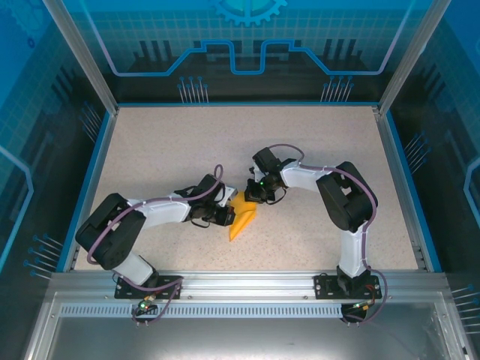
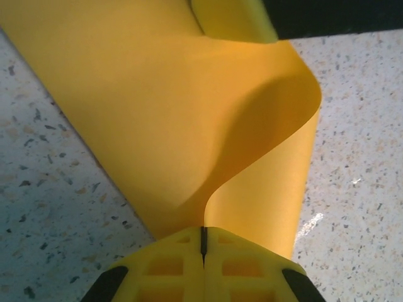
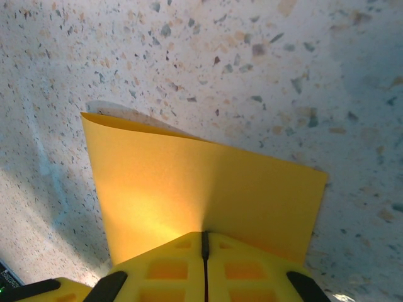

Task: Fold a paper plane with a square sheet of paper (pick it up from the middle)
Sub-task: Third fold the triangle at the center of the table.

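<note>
The square sheet of paper [image 1: 241,222] is orange-yellow and folded into a pointed strip, its tip toward the near edge of the table. My left gripper [image 1: 224,212] is shut on its left side. In the left wrist view the paper [image 2: 157,107] bows up in a curl from the closed left gripper [image 2: 203,234]. My right gripper [image 1: 257,197] is shut on the far end of the paper. In the right wrist view a flat doubled layer of paper [image 3: 189,182] fans out from the closed right gripper [image 3: 204,236] above the table.
The speckled beige tabletop [image 1: 315,142] is bordered by a blue rim and clear walls [image 1: 405,172]. Both arms lean in toward the middle, with their bases on the metal rail [image 1: 247,289] at the near edge.
</note>
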